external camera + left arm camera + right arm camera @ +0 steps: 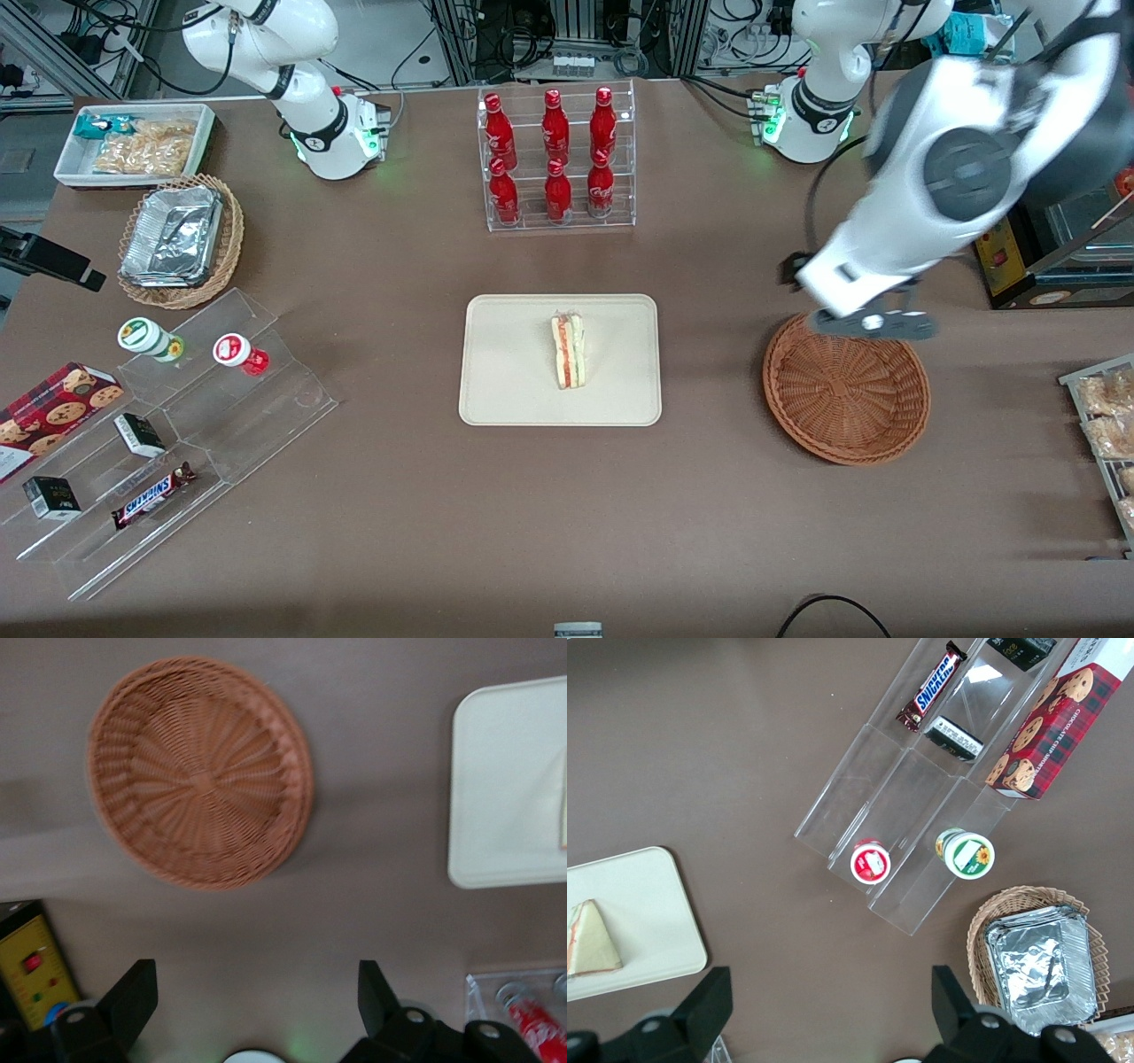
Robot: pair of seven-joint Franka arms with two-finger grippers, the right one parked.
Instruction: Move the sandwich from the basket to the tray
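Toward the parked arm's end of the brown table: a white bin of snack packets, and nearer the front camera a tan wicker basket with foil containers. Nearer again, a clear stepped acrylic stand bearing 2 small cups, a green-lidded cup and a red-lidded cup, plus a chocolate-chip cookie box, 2 small dark boxes and a Snickers bar.

At mid-table, farthest from the camera, a clear rack of 6 red bottles. Nearer than the rack, the cream-beige tray, flat on the table. On the tray, close to its middle, the sandwich, with the red and green filling layers showing along its cut edge.

Toward the working arm's end, well apart from the tray, the round reddish-brown basket, only bare weave showing inside. Above the basket's rim on the side farther from the camera, the left gripper, hanging clear of the wicker and well apart from the sandwich. From the wrist camera: gripper with its 2 fingers spread wide, nothing between them, basket and a corner of the tray below.

At the table's edge past the basket, a wire rack of wrapped pastries.
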